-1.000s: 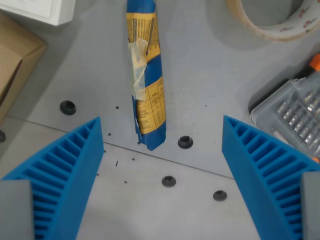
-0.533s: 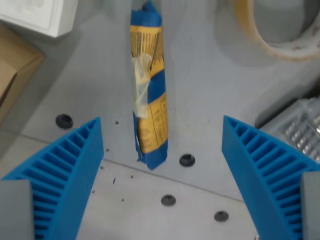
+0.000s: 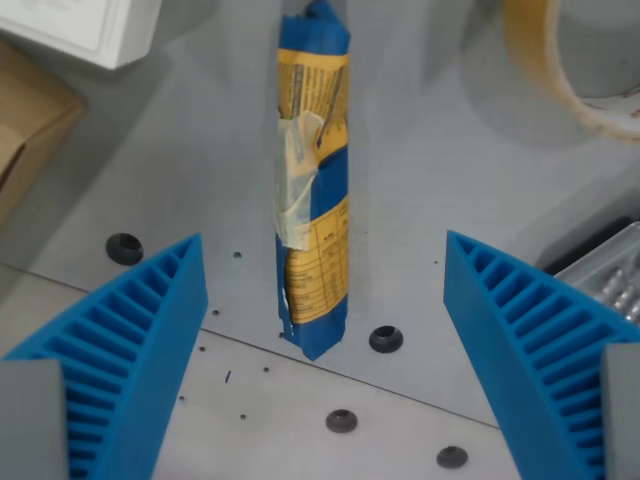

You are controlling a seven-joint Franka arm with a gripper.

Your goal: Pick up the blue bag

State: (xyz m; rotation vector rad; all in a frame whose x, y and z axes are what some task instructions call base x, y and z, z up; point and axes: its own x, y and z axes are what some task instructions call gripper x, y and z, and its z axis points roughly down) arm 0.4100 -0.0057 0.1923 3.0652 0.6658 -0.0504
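Wrist view looks straight down between the two ribbed blue fingers (image 3: 120,350) of the hand (image 3: 325,300), which is spread wide and holds nothing. The blue bag (image 3: 314,180) lies on the grey counter (image 3: 190,170) as a long, narrow roll with yellow printed panels and a strip of pale tape across its middle. It runs from the top edge of the picture down to a point roughly level with the fingertips and sits between them, nearer the finger on the wrist view's left, touching neither. Several dark screw holes (image 3: 386,339) dot the counter just below and beside the bag's lower end. A roll of tape (image 3: 580,60) sits at the upper right, a clear plastic case (image 3: 612,280) at the right edge, a cardboard box (image 3: 30,130) at the left, and a white box (image 3: 85,25) at the upper left.
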